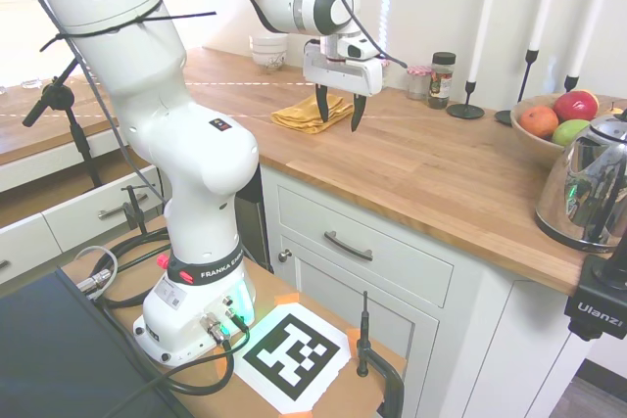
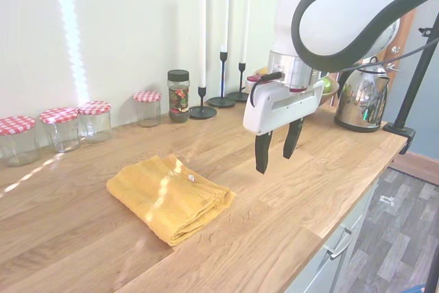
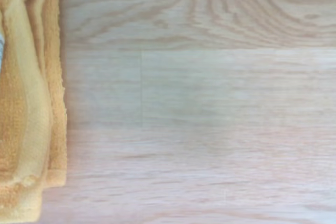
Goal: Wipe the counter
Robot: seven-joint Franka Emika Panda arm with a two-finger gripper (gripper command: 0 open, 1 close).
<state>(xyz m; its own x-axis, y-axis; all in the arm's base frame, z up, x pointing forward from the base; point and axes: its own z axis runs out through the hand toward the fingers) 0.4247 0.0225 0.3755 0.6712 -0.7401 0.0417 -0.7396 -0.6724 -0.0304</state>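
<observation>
Sunlight is falling in a bright stripe down the pale wall behind the table, a long warm-brown butcher-block top of narrow planks sitting over white panelled cabinets with metal handles. We are finding several things cut off: the kettle is running out of the first exterior view at the right, the fruit bowl is partly hidden behind it, and the candles are being clipped at the top. In the wrist view we are seeing only pale wood grain and one edge of the yellow cloth, slightly out of focus.

We are seeing the end effector hanging above bare wood just right of the cloth in the second exterior view, its two dark fingers pointing down, spread apart and holding nothing. The cloth is lying folded on the table, clear of the fingers. Along the far edge, jars with red-checked lids are standing in a row, with a dark-lidded spice jar just beside the candlesticks.
</observation>
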